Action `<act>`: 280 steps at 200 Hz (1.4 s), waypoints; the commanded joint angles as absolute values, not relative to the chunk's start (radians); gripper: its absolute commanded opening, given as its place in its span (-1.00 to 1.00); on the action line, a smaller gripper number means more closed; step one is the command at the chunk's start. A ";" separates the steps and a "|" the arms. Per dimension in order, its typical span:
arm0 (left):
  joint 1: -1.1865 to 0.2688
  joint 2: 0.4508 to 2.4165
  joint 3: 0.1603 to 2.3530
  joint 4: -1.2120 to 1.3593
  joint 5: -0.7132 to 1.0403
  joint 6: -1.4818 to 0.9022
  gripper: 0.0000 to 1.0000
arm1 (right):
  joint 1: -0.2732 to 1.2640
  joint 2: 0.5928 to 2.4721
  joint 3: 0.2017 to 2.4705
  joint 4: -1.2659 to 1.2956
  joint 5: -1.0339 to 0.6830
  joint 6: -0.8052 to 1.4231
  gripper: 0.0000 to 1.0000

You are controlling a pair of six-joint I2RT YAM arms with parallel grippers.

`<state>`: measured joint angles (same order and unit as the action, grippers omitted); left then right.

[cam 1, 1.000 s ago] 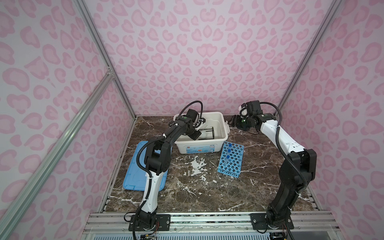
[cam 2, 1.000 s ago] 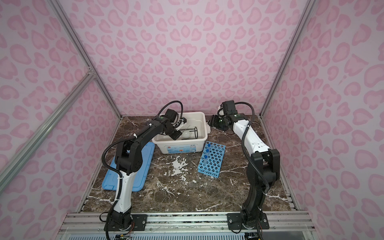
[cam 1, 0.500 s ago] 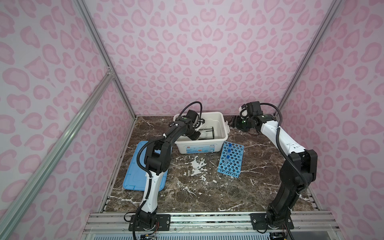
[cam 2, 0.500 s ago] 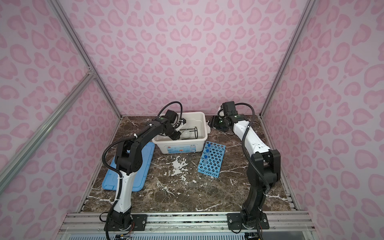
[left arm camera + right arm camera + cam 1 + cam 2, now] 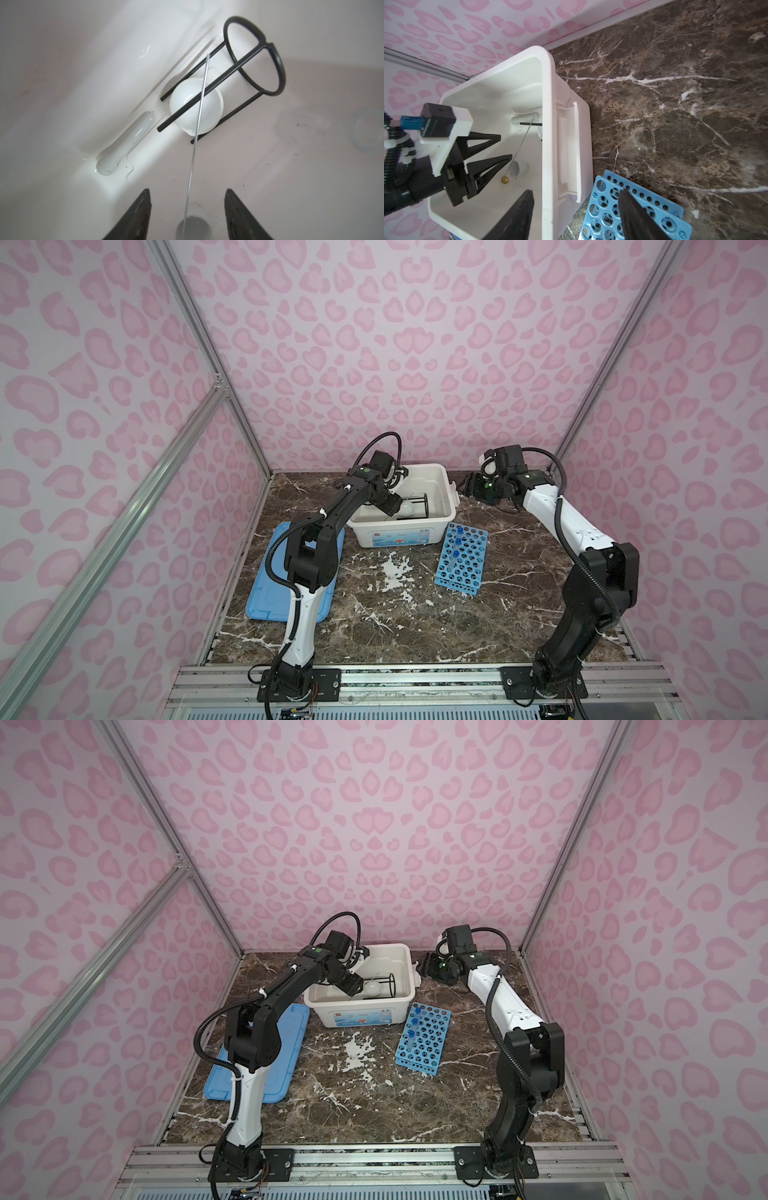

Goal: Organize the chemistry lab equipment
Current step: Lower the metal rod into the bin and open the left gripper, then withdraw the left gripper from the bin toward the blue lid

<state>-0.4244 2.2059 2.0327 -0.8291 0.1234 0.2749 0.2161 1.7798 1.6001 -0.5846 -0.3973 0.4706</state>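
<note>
White box (image 5: 361, 537) with ring stand (image 5: 228, 76), dish (image 5: 187, 110), pestle (image 5: 124, 143), cup (image 5: 197, 228) inside

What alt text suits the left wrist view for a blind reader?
Inside the white storage box, a black wire ring stand lies on its side over a white shallow dish, a thin metal rod slanting across both. A white pestle lies along the wall, and a white cup sits by the open left tool.

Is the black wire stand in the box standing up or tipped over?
Tipped over: the wire stand lies on its side, legs stretched along the box floor.
</note>
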 commanded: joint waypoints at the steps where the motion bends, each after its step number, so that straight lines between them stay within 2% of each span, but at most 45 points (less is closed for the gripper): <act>1: -0.425 2.166 2.045 -0.834 0.134 0.245 0.31 | 0.218 1.769 1.585 -0.554 -0.405 0.476 0.34; 44: -0.425 2.087 2.039 -0.810 0.131 0.192 0.52 | 0.218 1.741 1.557 -0.538 -0.406 0.471 0.34; 72: -0.425 2.018 2.015 -0.794 0.121 0.151 0.58 | 0.216 1.720 1.534 -0.531 -0.411 0.465 0.34; 105: -0.425 1.890 1.922 -0.757 0.082 0.101 0.66 | 0.216 1.701 1.517 -0.526 -0.418 0.455 0.34; 154: -0.373 1.644 1.684 -0.721 -0.069 -0.006 0.78 | 0.216 1.679 1.494 -0.497 -0.440 0.444 0.34; 184: -0.268 1.498 1.517 -0.735 -0.170 -0.104 0.82 | 0.216 1.674 1.462 -0.488 -0.450 0.433 0.34; 216: -0.078 1.386 1.365 -0.768 -0.222 -0.219 0.80 | 0.212 1.678 1.466 -0.479 -0.465 0.428 0.34; 280: 0.197 1.313 1.141 -0.770 -0.234 -0.246 0.77 | 0.186 1.677 1.442 -0.463 -0.493 0.426 0.35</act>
<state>0.1471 1.3201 1.1847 -0.7654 -0.2161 -0.2344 0.1963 1.6730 1.4582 -0.4923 -0.4759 0.4358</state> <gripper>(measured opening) 0.890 0.673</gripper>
